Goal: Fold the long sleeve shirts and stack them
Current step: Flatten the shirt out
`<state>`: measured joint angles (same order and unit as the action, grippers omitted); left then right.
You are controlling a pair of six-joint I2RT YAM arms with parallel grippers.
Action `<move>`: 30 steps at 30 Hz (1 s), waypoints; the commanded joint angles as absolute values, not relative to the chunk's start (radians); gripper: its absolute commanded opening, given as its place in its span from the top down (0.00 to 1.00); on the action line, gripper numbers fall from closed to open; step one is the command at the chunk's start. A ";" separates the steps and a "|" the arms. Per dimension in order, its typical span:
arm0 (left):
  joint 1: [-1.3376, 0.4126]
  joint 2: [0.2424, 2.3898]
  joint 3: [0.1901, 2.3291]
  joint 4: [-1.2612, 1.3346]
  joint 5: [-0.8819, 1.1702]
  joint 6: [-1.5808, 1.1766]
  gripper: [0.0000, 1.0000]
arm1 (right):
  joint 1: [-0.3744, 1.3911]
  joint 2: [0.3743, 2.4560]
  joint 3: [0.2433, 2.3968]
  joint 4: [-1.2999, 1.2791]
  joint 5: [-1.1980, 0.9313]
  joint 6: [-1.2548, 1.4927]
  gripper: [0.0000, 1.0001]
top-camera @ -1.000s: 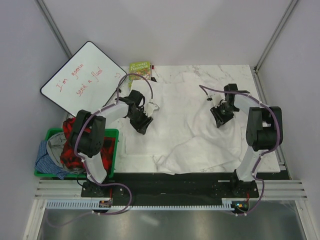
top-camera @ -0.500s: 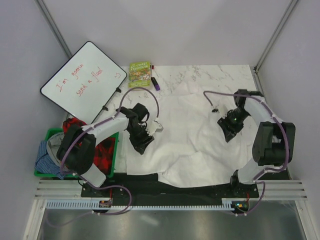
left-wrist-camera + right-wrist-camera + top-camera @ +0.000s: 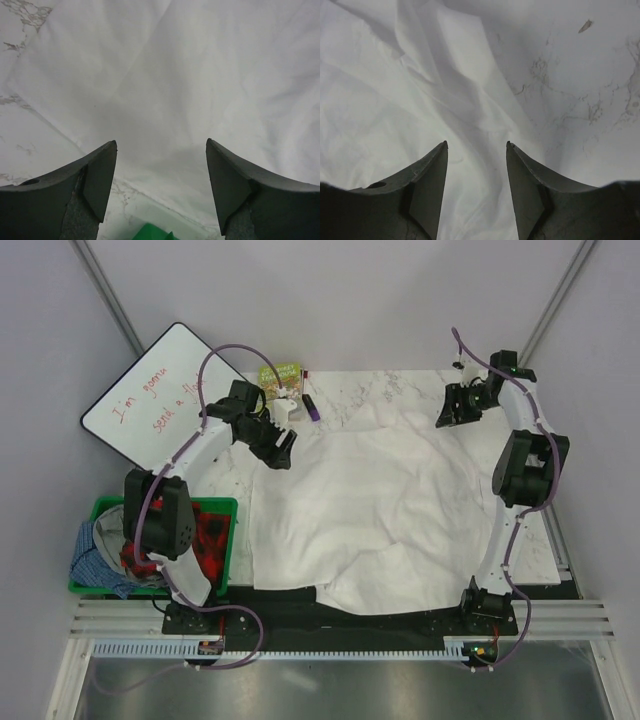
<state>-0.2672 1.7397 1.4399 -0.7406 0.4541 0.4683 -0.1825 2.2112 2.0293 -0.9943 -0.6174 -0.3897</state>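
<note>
My green bin [image 3: 218, 503] at eight o'clock holds red plaid cloth [image 3: 208, 537] and blue cloth [image 3: 92, 565]. Over the white shirt [image 3: 370, 500], both claws hang empty: left gripper [image 3: 161, 145] wide, right gripper [image 3: 476, 145] narrower.

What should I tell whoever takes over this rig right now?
Left end effector: open, empty, over the far left edge of the white shirt.
Right end effector: open, empty, over its far right edge.
The shirt lies spread across the table, wrinkled, unfolded.
Done: shirt laid out.
Left: every fold, then stacking. More clothes sit in the green bin.
</note>
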 commanded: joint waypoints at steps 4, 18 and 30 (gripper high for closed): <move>-0.244 1.838 1.486 -0.657 0.448 0.403 0.18 | -0.101 2.307 2.088 -0.690 -0.634 -0.144 0.42; -0.210 1.989 1.595 -0.650 0.394 0.420 0.15 | -0.081 2.370 2.075 -0.586 -0.545 -0.216 0.36; -0.181 2.111 1.713 -0.646 0.373 0.434 0.14 | -0.063 2.425 2.097 -0.583 -0.543 -0.244 0.48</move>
